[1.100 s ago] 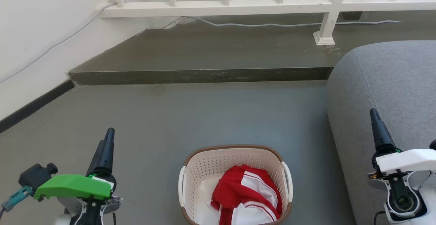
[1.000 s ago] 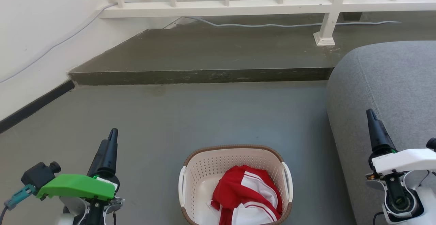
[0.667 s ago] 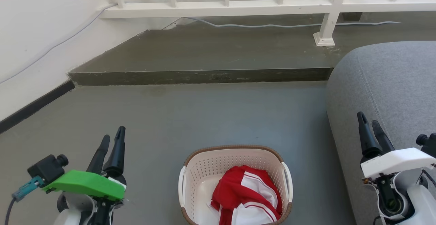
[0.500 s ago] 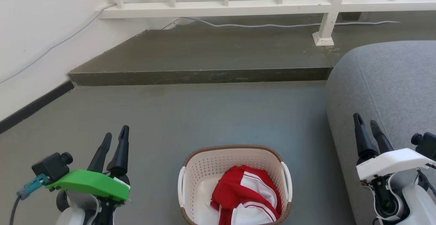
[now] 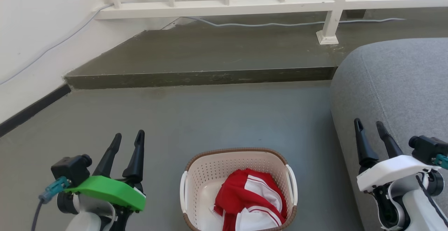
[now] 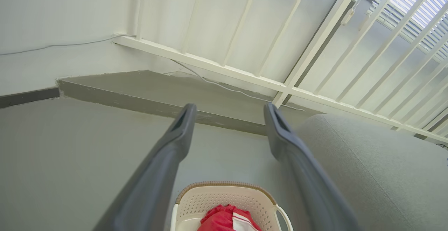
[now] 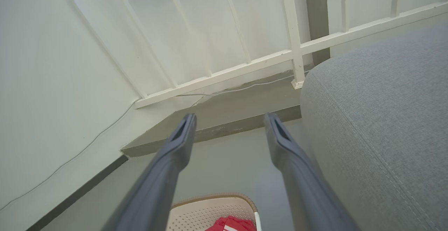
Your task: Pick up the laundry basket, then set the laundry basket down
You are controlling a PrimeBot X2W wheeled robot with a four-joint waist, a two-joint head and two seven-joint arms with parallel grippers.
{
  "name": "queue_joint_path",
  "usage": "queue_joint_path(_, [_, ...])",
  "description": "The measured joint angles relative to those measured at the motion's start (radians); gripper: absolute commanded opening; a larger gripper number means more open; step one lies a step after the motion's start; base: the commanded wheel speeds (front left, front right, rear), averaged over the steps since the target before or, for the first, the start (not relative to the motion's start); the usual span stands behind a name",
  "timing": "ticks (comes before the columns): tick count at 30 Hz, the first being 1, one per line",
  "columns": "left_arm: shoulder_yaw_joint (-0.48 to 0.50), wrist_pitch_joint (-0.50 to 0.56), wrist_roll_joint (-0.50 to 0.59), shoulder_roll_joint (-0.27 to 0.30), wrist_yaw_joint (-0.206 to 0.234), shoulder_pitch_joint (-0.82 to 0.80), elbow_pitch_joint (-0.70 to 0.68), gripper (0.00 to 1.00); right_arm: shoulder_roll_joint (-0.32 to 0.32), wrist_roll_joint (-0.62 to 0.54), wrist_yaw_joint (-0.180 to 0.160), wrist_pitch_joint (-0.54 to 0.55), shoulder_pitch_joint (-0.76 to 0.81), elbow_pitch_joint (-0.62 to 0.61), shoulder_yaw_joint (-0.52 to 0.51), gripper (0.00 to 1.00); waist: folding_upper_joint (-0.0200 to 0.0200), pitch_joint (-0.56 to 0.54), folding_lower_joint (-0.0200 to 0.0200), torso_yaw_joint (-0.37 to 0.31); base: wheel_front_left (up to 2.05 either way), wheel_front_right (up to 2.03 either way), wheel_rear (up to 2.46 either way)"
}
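Bottom centre of the head view: the laundry basket (image 5: 227,169) sits on the floor (image 5: 210,119), red-and-white garment (image 5: 250,203) inside, side handles (image 5: 292,185) untouched. Left jaws at lower left, right jaws at lower right: both parted, holding nothing, well apart from the basket, the right pair in front of the grey sofa (image 5: 392,84). Reads as pre-grasp approach. Next: lower each arm inward onto a handle and close both together. Farther up, step (image 5: 199,77) and railing (image 5: 224,3).

The left tool (image 5: 128,135) sits at seven o'clock in the head view, jaws parted, pointing toward twelve; the right tool (image 5: 368,123) at four o'clock, jaws likewise parted.
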Motion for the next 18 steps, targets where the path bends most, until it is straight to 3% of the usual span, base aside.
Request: queue_joint_path(18, [-0.068, -0.055, 0.273, 0.015, 0.043, -0.01, 0.018, 1.0, -0.006, -0.238, -0.035, -0.06, 0.002, 0.013, 0.053, 1.0, 0.0, 0.006, 0.0, -0.011, 0.0, 0.0, 0.0])
